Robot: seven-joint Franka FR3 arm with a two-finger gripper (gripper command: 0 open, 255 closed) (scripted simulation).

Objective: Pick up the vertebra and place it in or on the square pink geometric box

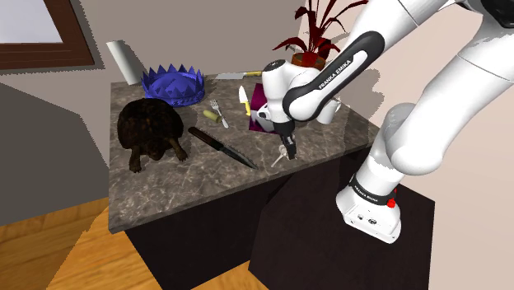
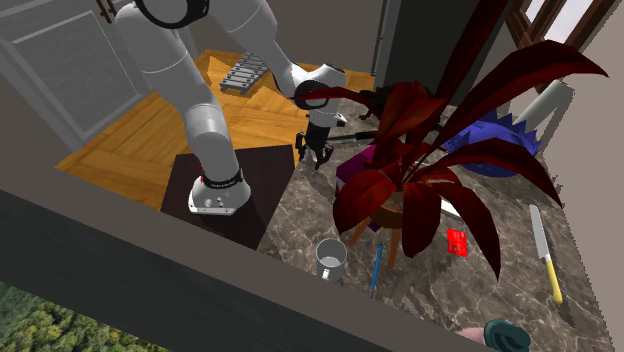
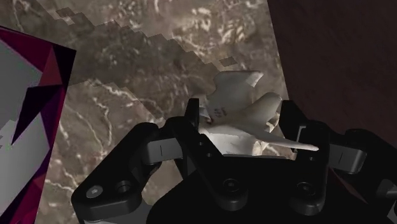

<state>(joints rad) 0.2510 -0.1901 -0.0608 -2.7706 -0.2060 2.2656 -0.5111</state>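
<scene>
The white bony vertebra (image 3: 238, 105) sits between my black fingers, which press on both its sides, one spike jutting past a finger (image 3: 296, 124). In the shoulder view the gripper (image 1: 288, 147) points down near the counter's near edge, with the vertebra (image 1: 282, 156) at its tips, low over the marble; I cannot tell whether it touches. The pink faceted box (image 1: 262, 107) stands just behind the hand, partly hidden by the wrist. Its magenta and grey side (image 3: 32, 102) lies beside the gripper (image 3: 245, 121).
On the marble counter (image 1: 206, 185) lie a black knife (image 1: 221, 147), a fork (image 1: 218, 109) and a yellow-handled knife (image 1: 244, 100). A dark turtle figure (image 1: 150, 128) and blue spiky bowl (image 1: 175, 85) stand further off. A red-leaved plant (image 2: 420, 150) stands behind the box.
</scene>
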